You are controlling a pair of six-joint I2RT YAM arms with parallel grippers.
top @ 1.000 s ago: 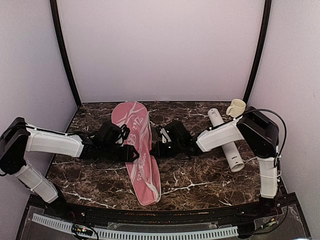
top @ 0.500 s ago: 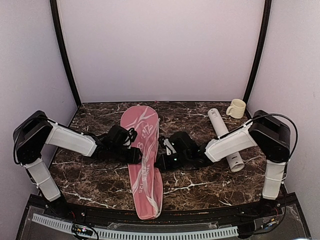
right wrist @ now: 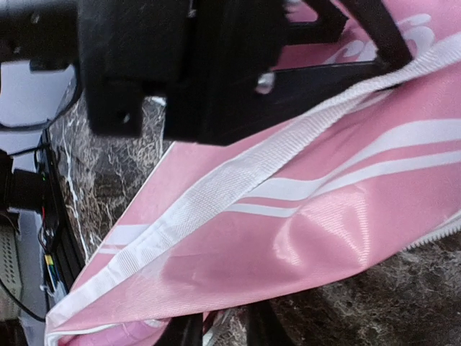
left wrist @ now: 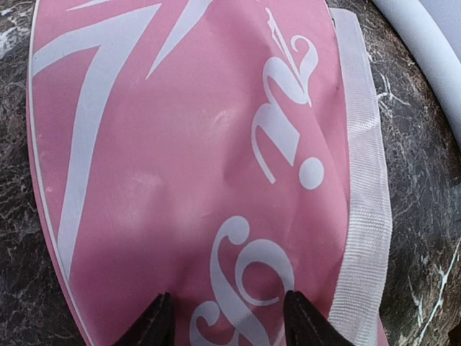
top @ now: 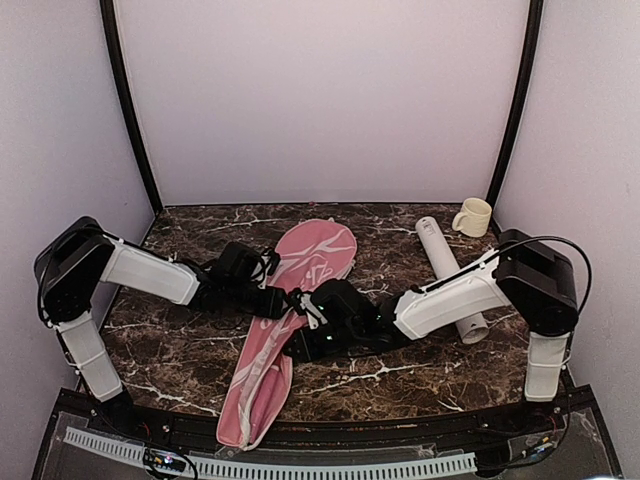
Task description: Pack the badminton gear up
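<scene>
left pincer [top: 274, 300] left of centre, tips spread, resting on pink cover [top: 262, 372], likely pinning it flat. cover lies slanted on surface [top: 180, 350], lower left up to centre. right pincer [top: 300, 338] at cover's hem, tips nearly together; cannot tell if pinching. white tube [top: 452, 285] at right, apart from both pincers.

Lettering: large white ornate script on the pink racquet cover [left wrist: 216, 180], just beside its white webbing edge [left wrist: 364, 180].
Readable: curled strokes and one dot only; no whole word or number.
</scene>
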